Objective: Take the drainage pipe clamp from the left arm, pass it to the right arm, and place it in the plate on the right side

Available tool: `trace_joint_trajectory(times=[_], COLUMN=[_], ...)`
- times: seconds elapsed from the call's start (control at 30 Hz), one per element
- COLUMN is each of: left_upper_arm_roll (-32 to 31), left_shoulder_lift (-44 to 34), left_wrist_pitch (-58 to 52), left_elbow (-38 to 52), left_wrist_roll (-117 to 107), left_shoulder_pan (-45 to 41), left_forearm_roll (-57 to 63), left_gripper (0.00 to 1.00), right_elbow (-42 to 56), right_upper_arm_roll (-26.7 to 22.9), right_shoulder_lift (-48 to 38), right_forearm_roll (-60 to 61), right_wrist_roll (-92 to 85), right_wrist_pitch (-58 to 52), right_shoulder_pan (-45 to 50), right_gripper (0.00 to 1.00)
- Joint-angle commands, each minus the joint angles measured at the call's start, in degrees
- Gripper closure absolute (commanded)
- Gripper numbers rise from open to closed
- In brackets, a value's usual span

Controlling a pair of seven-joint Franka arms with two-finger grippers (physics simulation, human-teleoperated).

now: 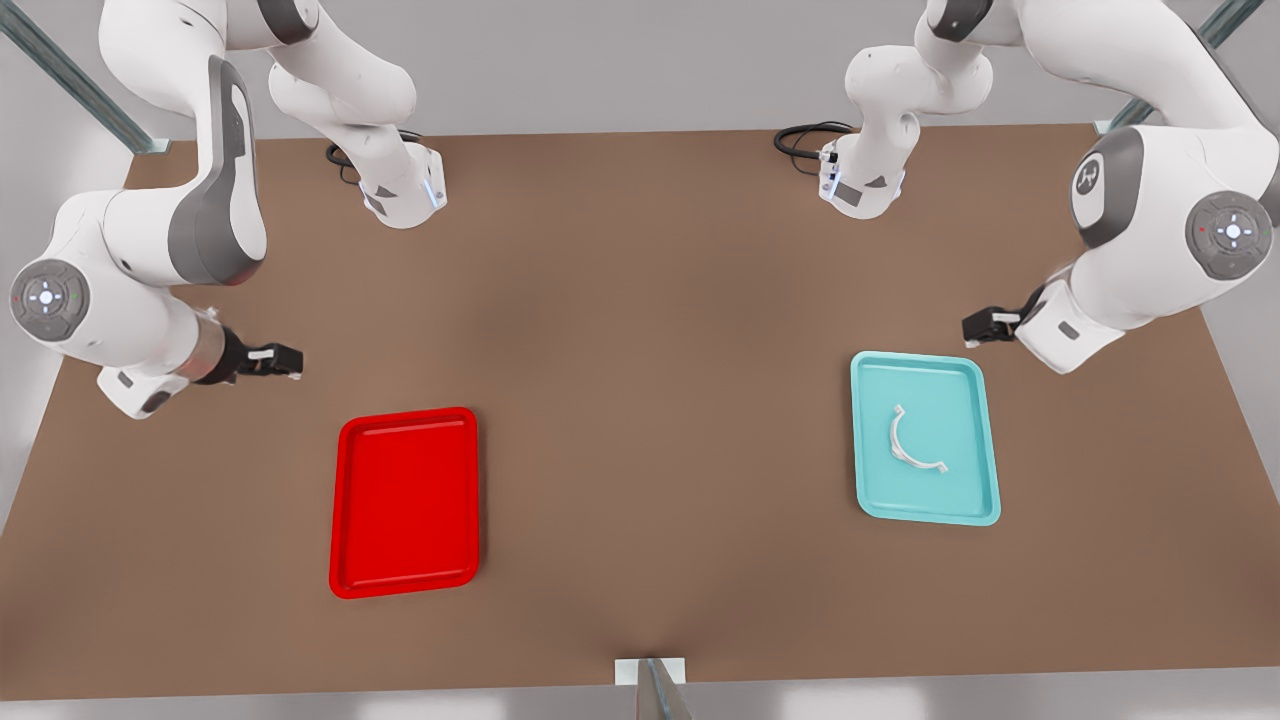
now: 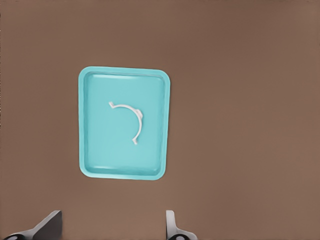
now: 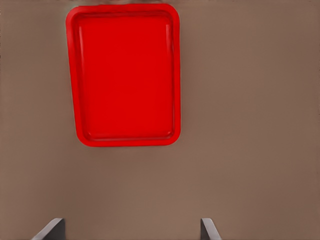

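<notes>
The drainage pipe clamp (image 1: 915,443) is found lying flat in the teal tray (image 1: 925,510), at about the tray's middle in the front view, nowhere near the plate (image 1: 404,580). In the front view its C is opened toward roughly 1 o'clock, with the end tabs sat at about 11 and 5 o'clock, so the line between the tabs is run diagonally across the tray. The same clamp (image 2: 130,121) is caught from above in the left wrist view, inside the tray (image 2: 92,167), and both tabs can be made out there. The left tool (image 1: 985,326) is hung over bare tabletop (image 1: 640,350) just off the teal tray's 1 o'clock corner in the front view; its fingers (image 2: 47,227) are spread wide with nothing held. The right tool (image 1: 280,361) is parked at about 10 o'clock of the plate, off its rim, and its fingers (image 3: 50,230) are also set wide apart and empty. The plate's (image 3: 127,142) bare red floor is laid out in the right wrist view, while both arms are taken in together from the front.
</notes>
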Motion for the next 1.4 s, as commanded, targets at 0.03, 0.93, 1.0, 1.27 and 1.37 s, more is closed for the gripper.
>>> trace_joint_trajectory(times=[0.03, 0.93, 1.0, 1.27, 1.37], left_upper_arm_roll=[0.00, 3.16, 3.16, 3.07, 2.99], left_shoulder_lift=[0.38, 16.47, 17.61, 23.15, 24.29], left_wrist_pitch=[4.25, 57.07, 58.65, 65.51, 67.27], left_elbow=[-0.45, -31.21, -32.62, -33.32, -33.24], left_wrist_roll=[2.71, -103.29, -103.20, -102.76, -102.76], left_shoulder_pan=[0.01, 3.09, 3.09, 4.59, 4.59], left_forearm_roll=[0.39, -4.44, -4.44, -4.44, -4.44], left_gripper=[0.00, 0.00, 0.00, 0.07, 0.19], right_elbow=[0.03, 0.03, 0.03, 0.03, 0.03], right_upper_arm_roll=[0.02, 0.02, 0.02, -0.07, -0.07], right_shoulder_lift=[-0.06, -0.06, -0.06, -0.06, -0.06], right_forearm_roll=[0.02, 0.02, 0.02, 0.02, 0.02], right_wrist_roll=[-0.87, -0.95, -0.95, -1.83, -1.74], right_wrist_pitch=[3.86, 3.86, 3.86, 3.86, 3.86], right_shoulder_pan=[-0.08, -0.08, -0.08, -0.17, -0.17], right_gripper=[0.00, 0.00, 0.00, 0.00, 0.00])
